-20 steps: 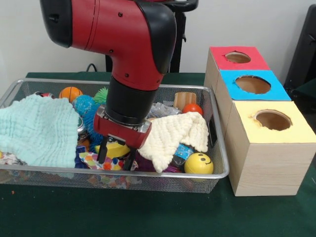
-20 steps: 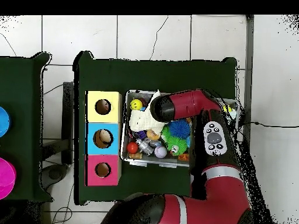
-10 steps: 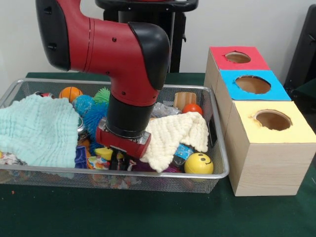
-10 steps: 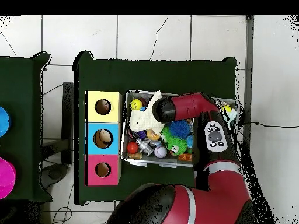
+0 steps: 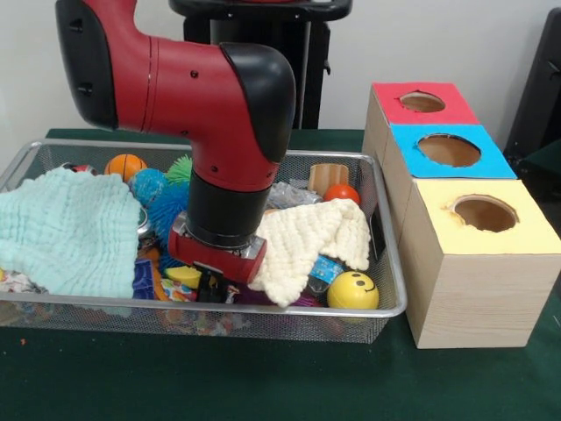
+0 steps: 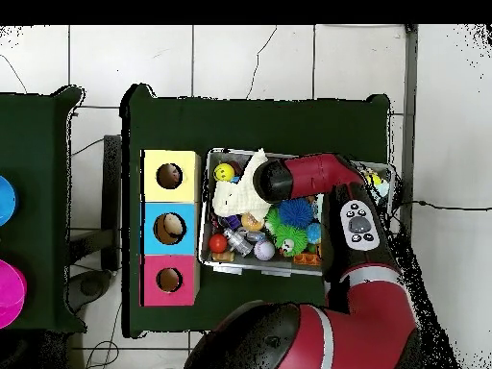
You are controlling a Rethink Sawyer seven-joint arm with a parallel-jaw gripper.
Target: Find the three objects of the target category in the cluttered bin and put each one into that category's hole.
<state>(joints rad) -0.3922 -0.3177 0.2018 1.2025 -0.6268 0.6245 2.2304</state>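
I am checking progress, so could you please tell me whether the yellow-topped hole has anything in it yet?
Cannot tell: the hole shows only a bare brown wall in both views, and its bottom is hidden.

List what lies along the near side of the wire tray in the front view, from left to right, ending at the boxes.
Mint-green cloth → the tool, down among the clutter → cream cloth → yellow smiley ball → the tray's right rim → yellow-topped box.

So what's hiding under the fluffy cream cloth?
A yellow smiley ball and a small blue piece peek out beside the knitted cream cloth. Whatever lies beneath it is covered.
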